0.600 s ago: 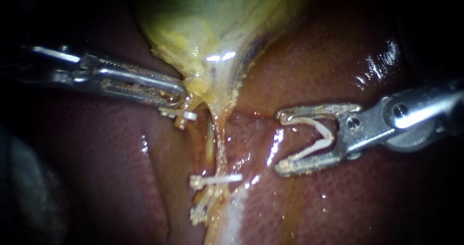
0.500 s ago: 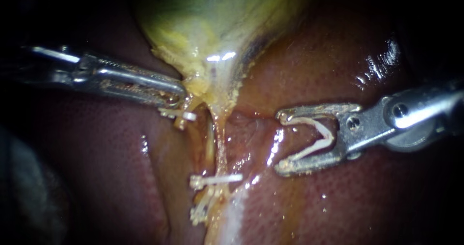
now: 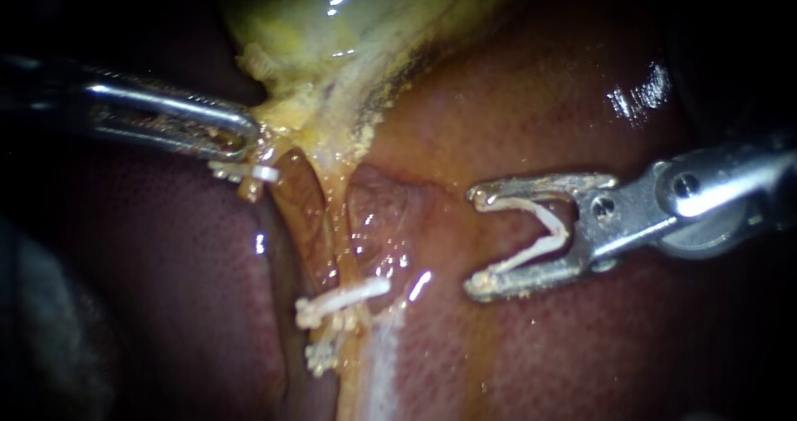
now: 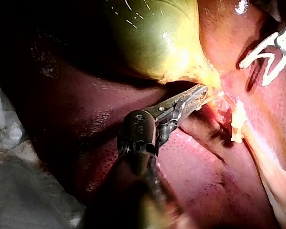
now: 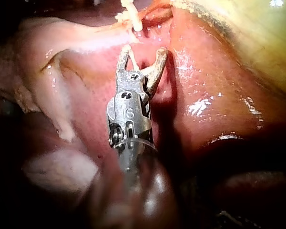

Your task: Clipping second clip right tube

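The left instrument (image 3: 242,137) is reaching in with its claw pressed flat together on the yellow fringe at the neck of the gallbladder (image 3: 349,22), apparently gripping it and drawing it toward its own side. A white clip (image 3: 245,172) is sitting just beside that claw. Toward the middle, the right tube (image 3: 336,222), which I am taking to be the thin pale strand, is running from the neck across the liver (image 3: 540,97) to a set clip (image 3: 344,298) lying across it. A lower clip (image 3: 320,356) is showing beyond that, though I cannot tell which strand it is biting. Further right, the right instrument (image 3: 475,240) is hovering with its claw spread wide, both halves cradling an open clip (image 3: 540,238) whose legs are pointing at the tube without touching it.

As I am judging it, the right tube is carrying one clip already and the new one is loaded but not yet delivered. Advancing, straddling the bare stretch of tube and squeezing are all remaining.

The left wrist view is showing the claw tip sinking into the yellow fringe, and a pale cloth (image 4: 9,138) beside the liver that the endoscope is leaving in the dark. The right wrist view, looking along the shaft, is showing the set clip lying just ahead of the spread claw. Only the endoscope is laying out the whole tube between the neck and that clip.
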Controlling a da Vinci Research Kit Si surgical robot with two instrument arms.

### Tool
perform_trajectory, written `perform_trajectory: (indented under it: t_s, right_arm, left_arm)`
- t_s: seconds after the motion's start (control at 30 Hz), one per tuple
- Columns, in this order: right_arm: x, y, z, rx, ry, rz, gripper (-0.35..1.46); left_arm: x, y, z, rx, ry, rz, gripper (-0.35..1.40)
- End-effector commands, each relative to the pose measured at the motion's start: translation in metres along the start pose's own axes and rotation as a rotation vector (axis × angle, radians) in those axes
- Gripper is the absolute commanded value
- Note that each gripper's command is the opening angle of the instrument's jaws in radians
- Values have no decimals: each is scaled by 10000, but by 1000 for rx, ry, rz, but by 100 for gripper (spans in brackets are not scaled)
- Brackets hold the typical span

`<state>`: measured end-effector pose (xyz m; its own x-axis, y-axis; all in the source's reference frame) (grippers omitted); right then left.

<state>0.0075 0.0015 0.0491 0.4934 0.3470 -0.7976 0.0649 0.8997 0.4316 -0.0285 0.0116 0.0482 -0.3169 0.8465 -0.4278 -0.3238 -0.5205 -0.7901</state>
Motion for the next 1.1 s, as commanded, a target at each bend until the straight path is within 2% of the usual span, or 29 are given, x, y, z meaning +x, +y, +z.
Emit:
perform_trajectory:
  t_s: [0.03, 0.17, 0.3, 0.5, 0.6, 0.8, 1.1]
  right_arm:
    - [2, -2, 6, 14, 10, 28, 49]
    - [8, -4, 25, 56, 32, 94, 46]
    - [8, 2, 47, 56, 29, 157, 46]
    - [-6, 11, 80, 68, 18, 225, 46]
    - [-14, 14, 97, 88, 32, 272, 46]
    - [-26, 17, 126, 147, 114, 360, 48]
    - [-28, 17, 150, 214, 230, 456, 48]
  left_arm:
    - [-2, -2, 2, 0, 1, 2, -35]
    - [-1, -3, 2, 0, 1, 2, -35]
    - [-1, -3, 2, 1, 1, 2, -35]
    - [-1, -3, 3, 1, 1, 2, -35]
    - [0, -3, 3, 1, 1, 2, -35]
    - [-1, -2, 3, 2, 1, 1, -35]
    - [0, -2, 4, 2, 1, 1, -35]
